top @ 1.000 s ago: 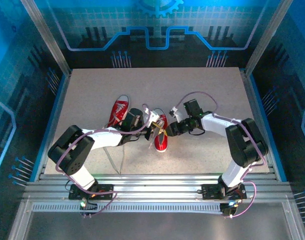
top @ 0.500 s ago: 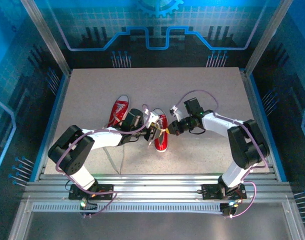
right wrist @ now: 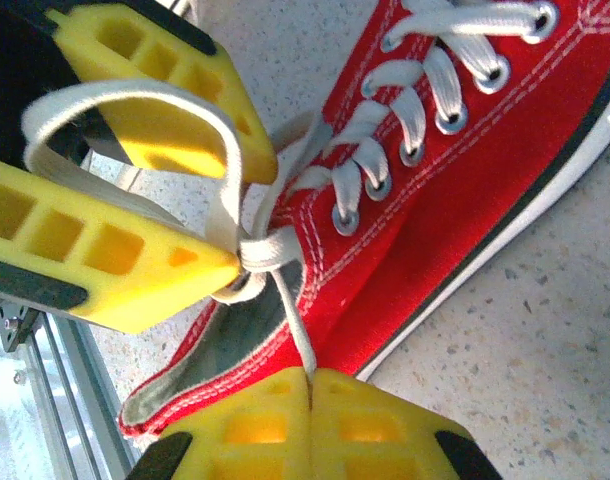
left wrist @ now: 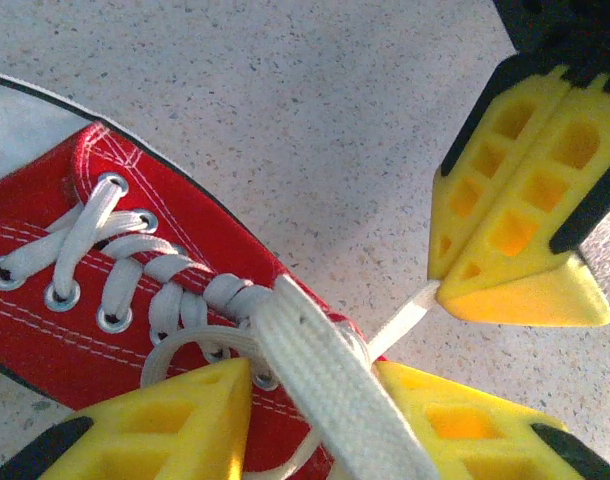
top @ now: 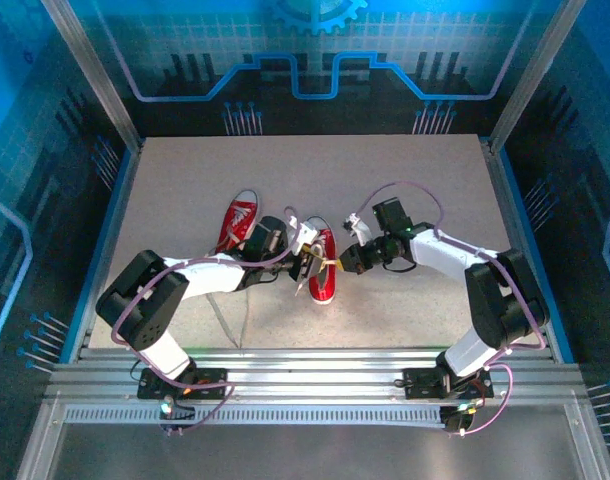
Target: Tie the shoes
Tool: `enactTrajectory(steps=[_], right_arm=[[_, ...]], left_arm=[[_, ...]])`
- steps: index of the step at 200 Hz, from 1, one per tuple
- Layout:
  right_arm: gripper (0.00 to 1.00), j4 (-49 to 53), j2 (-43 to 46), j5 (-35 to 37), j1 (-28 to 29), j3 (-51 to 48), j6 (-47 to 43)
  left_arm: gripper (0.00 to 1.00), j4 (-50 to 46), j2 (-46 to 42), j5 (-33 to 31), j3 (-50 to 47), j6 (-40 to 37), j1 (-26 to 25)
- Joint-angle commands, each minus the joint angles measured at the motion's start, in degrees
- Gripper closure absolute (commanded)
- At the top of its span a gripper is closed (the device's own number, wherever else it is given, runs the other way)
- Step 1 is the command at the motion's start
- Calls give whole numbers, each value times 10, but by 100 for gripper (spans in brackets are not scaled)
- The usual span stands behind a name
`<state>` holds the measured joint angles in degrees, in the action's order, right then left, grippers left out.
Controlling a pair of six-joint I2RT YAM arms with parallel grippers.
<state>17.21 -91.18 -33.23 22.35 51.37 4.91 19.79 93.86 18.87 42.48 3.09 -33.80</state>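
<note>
Two red shoes are seen on a grey table (top: 405, 200): the far shoe (top: 237, 222) is to the left of the near shoe (top: 323, 282). Over the near shoe's opening, the right gripper (right wrist: 310, 378) is pressed fully together on a white lace (right wrist: 295, 330). The left gripper (right wrist: 247, 215) is held partly apart, with a lace loop (right wrist: 227, 170) draped round one finger (right wrist: 155, 50).

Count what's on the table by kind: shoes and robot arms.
Shoes: 2
Arms: 2
Total: 4
</note>
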Motion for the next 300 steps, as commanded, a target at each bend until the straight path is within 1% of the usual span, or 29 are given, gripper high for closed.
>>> enactTrajectory(steps=[1,60,79,99,113,133,164,183,208,240,271,288,300], right_arm=[[100,18,18,9,-9,-14,8],[100,27,14,28,-16,-22,23],[100,36,7,34,-20,-16,30],[81,37,6,33,-23,-13,40],[74,36,16,36,-27,-13,51],[67,39,37,40,-36,-12,66],[62,44,72,46,-51,-13,92],[61,42,95,42,-58,-19,111],[58,41,126,40,-60,-25,139],[54,28,160,41,-58,-42,174],[53,7,153,39,-40,-58,198],[52,-7,142,43,-22,-68,210],[51,-18,136,49,-9,-76,221]], left_arm=[[64,-5,-9,-6,13,-2,4],[62,-14,-27,-6,12,-6,4],[59,-21,-37,-5,12,-8,4],[57,-29,-54,-2,11,-10,2],[57,-41,-65,-3,13,-17,-3],[57,-60,-75,-8,22,-28,-14],[57,-82,-69,-7,44,-37,-46],[57,-88,-57,0,59,-37,-66],[55,-87,-68,-7,63,-32,-76],[50,-109,-115,-35,52,-51,-77],[44,-119,-166,-95,21,-61,-70],[43,-113,-184,-122,-2,-41,-55],[43,-116,-189,-129,-12,-6,-34]])
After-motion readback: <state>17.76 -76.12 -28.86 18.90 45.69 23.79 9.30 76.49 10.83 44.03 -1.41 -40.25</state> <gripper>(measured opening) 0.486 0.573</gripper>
